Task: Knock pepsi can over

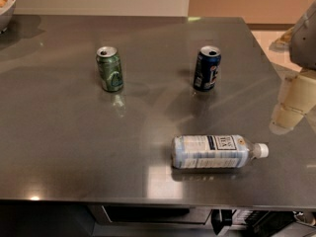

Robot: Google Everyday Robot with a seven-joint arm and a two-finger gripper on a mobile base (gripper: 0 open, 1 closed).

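Finding a bottle on its side near the front edge of the table, cap pointing right. Spotting the gripper a little farther back at the right edge, above the tabletop and well apart from everything on it; it is open. Reaching next the pepsi can, upright, right of centre, and level with it on the left a green can, also upright. Noting a bowl in the far left corner. Judging this the approach step, nothing knocked yet. Calling next for travel leftward and back, passing behind the bottle, then a sideways push high on the pepsi can.
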